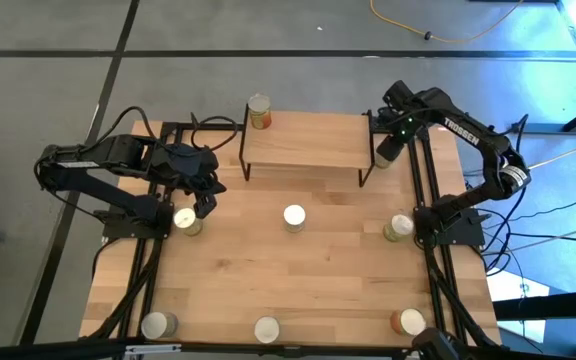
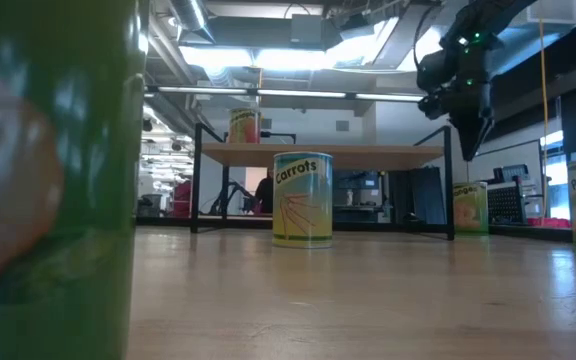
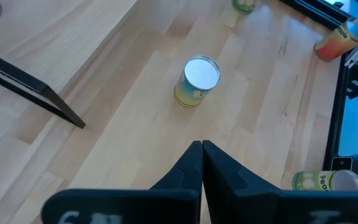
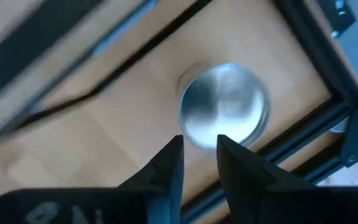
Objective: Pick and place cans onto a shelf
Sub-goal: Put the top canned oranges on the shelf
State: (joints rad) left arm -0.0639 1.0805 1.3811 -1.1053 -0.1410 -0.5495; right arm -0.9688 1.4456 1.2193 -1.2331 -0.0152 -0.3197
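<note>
The shelf (image 1: 298,145) stands at the table's far middle, and one can (image 1: 259,112) sits upright on its far left corner (image 2: 245,126). Other cans stand upright on the table: one by the shelf's right end (image 1: 381,160), one in the middle (image 1: 295,217), one at the left (image 1: 186,220). My right gripper (image 2: 471,130) hangs open, pointing down, above the can by the shelf's right end (image 4: 225,106) and clear of it. My left gripper (image 1: 204,205) is shut and holds nothing, raised at the left beside the left can; the middle can (image 3: 197,81) lies ahead of it.
More cans stand at the right edge (image 1: 399,228) and along the near edge (image 1: 158,325), (image 1: 267,329), (image 1: 406,322). Black frame rails (image 1: 430,200) run along both table sides. The near-edge middle can fills the low view's left (image 2: 48,180).
</note>
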